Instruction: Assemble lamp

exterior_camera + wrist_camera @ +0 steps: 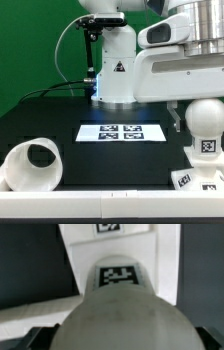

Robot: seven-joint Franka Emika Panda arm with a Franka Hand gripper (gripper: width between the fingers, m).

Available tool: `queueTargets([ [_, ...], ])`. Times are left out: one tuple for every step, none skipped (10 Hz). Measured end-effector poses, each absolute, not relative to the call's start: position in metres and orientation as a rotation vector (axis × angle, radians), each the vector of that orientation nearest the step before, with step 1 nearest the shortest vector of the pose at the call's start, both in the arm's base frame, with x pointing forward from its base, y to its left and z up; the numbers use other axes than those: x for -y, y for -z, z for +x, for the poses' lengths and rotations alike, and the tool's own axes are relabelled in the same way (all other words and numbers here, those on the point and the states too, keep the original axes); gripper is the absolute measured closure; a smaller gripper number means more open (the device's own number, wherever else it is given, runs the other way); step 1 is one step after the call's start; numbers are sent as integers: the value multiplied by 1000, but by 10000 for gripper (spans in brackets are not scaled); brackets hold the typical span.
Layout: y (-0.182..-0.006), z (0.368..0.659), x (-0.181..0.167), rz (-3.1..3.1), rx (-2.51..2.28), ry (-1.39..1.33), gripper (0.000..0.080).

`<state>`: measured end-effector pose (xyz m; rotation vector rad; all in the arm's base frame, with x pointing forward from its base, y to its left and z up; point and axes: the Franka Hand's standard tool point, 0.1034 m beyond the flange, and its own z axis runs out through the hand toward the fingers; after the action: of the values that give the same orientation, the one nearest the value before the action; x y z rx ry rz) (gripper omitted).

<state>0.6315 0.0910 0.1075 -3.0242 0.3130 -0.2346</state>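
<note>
At the exterior view's left, on the black table (110, 165), the hollow tapered shade (33, 165) lies on its side, its open mouth turned toward the camera. At centre, the marker board (112, 132) lies flat in front of the robot arm's pedestal (115, 75). At the exterior view's right, the bulb (205, 122) stands upright, round head uppermost and a tag on its neck. It is directly above the flat square base (190, 182), which rests near the table's front edge, well apart from the shade. The gripper (122, 336) holds the bulb. In the wrist view its dark fingers (42, 336) flank the round head on both sides, and the tagged neck points toward the white base. Whether the bulb touches the base cannot be told.
</note>
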Motion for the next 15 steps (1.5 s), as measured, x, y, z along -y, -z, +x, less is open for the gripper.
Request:
queueTargets([
  [-106,628,-95,-3007,-459,208,225],
  [-105,628,-92,-2966,-579,195,225],
  [-105,628,-89,-2915,-703,182,225],
  [-105,627,-89,-2895,-767,175,225],
  [-105,627,-89,-2872,-840,169,225],
  [-105,627,-90,-2851,-900,164,225],
  [-105,627,-90,-2823,-975,158,225],
  [-105,627,-90,-2825,-970,158,225],
  [-105,627,-90,-2849,-907,164,225],
  [-106,624,-94,-2904,-807,138,120],
  [-111,626,-98,-2983,-560,159,105],
  [-113,625,-100,-3063,-218,170,105],
  [-115,625,-106,-3107,55,175,100],
  [-115,625,-105,-3106,146,180,100],
  [-114,626,-104,-3104,244,181,100],
])
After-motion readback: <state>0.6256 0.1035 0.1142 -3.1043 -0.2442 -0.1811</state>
